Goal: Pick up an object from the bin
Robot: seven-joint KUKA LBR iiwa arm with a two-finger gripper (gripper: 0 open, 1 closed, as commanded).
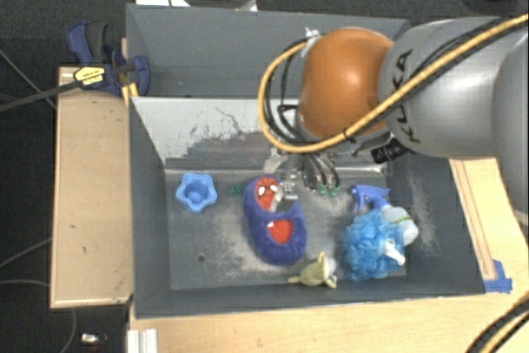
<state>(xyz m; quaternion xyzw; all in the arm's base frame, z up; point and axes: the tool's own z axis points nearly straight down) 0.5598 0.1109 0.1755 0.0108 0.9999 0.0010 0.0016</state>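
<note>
blue slipper between star and pouf

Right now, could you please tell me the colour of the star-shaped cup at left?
The star-shaped cup is light blue; camera view.

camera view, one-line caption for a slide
Gripper at the far end of a blue-and-red plush slipper in the grey bin

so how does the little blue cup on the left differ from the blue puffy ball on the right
The blue cup is smaller than the puffy ball. The cup is smooth with a wavy rim; the ball is ruffled, with white bits. The cup lies alone at the left; the ball has a small yellowish thing close beside it. Both are light blue, both apart from the pincer.
</note>
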